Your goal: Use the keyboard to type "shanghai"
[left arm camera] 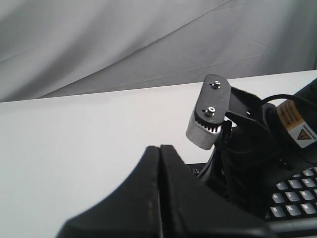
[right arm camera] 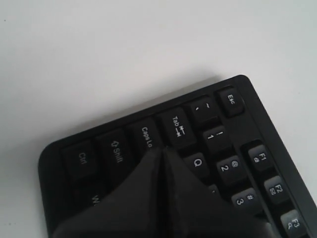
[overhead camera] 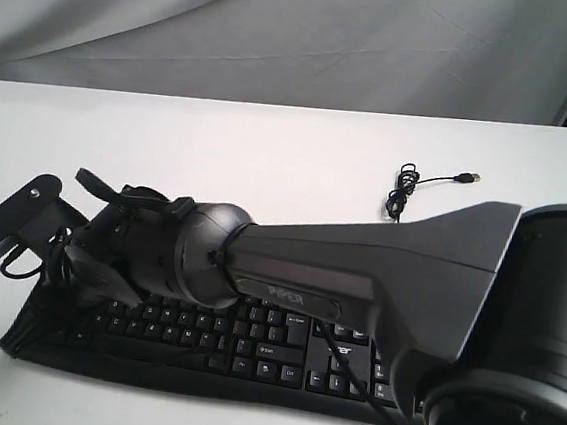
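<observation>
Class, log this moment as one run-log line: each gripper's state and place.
right gripper: shut, over keyboard, tip by Caps Lock key | left gripper: shut, tip over white table, off the keys

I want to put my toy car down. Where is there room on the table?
The white table is bare between the keyboard and the grey backdrop, left of the coiled cable. Over the keyboard it is crowded: the right arm lies across it.

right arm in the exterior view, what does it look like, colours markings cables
The right arm is dark grey with a flared, tapering link ending in a rounded joint, faint PiPER lettering, a thin black cable hanging under it, and black jaws.
</observation>
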Controlling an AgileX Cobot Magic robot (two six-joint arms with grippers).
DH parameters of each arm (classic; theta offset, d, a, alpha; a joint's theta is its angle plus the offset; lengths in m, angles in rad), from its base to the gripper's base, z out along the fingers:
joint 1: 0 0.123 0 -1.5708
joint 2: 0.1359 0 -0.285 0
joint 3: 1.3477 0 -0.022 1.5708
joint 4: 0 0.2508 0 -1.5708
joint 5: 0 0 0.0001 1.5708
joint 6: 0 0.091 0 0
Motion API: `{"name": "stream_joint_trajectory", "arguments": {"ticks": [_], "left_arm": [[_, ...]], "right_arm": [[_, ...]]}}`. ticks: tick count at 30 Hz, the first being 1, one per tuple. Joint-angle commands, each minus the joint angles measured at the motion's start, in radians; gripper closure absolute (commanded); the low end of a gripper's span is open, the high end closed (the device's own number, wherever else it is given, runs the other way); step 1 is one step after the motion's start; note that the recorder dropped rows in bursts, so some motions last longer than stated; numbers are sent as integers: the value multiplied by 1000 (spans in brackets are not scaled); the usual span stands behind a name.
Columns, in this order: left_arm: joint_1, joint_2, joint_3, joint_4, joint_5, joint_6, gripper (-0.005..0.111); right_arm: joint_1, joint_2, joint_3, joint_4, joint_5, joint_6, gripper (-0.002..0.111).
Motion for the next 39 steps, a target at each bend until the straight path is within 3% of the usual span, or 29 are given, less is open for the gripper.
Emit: {"name": "stream_joint_trajectory", "arguments": {"ticks": [1,25,29,39], "left_arm": [[-4,-3,4,1,-5,-3,107],[-4,-3,4,1,-5,-3,107],[-4,-3,4,1,-5,-3,107],[-4,-3,4,1,-5,-3,107]], "right_arm": [[1,0,-4,0,-5,-10,108],[-9,-33,3,-41,63,-27,108],[-9,-111,98,-52,28,-15,108],[-80,-320,540,-26,-238,94,108]]}}
